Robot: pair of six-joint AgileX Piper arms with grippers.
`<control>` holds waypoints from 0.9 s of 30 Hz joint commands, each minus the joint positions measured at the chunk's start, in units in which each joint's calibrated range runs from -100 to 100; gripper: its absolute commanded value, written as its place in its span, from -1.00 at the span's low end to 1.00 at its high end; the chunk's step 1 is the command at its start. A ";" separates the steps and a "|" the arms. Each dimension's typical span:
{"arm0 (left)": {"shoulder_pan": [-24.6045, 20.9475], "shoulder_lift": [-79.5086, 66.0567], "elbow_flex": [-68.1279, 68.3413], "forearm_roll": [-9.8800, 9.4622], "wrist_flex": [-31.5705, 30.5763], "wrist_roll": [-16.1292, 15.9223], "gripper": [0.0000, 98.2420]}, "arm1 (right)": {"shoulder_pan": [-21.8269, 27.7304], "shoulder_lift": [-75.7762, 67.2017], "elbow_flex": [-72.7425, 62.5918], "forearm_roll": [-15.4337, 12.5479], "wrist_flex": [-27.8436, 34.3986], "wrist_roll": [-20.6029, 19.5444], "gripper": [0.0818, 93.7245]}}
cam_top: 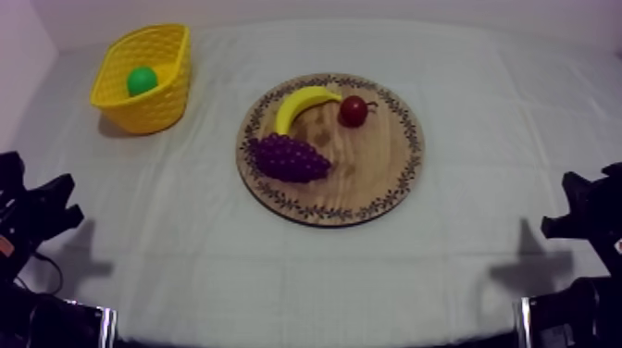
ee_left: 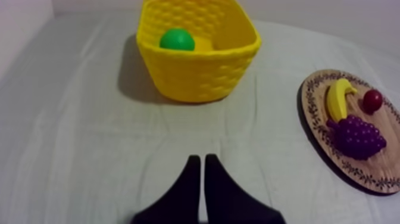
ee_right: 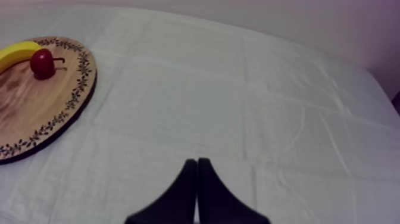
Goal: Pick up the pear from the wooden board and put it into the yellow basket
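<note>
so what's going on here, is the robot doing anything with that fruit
Nothing is being handled right now. The left gripper and the right gripper are each shut on nothing and sit low at their own sides of the table, well away from the fruit. The pear lies inside the yellow basket, so the job looks done. The wooden board holds the banana, the bunch of grapes and the small red fruit.

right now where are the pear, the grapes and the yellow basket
pear (cam_top: 142, 80), top view, its rounded top
grapes (cam_top: 289, 158), top view, middle of bunch
yellow basket (cam_top: 159, 107), top view, near wall
</note>
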 commanded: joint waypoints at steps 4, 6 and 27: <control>-0.05 -11.96 2.03 0.47 2.26 -2.06 -1.00 | -0.03 0.01 0.03 -0.01 -0.03 -0.01 -0.99; -0.03 -12.94 2.89 1.79 3.04 -4.82 -1.00 | -0.03 0.01 0.03 -0.01 -0.03 0.00 -0.99; 0.02 -13.88 3.67 3.50 4.17 3.88 -1.00 | -0.03 0.01 0.03 -0.01 -0.03 -0.01 -0.99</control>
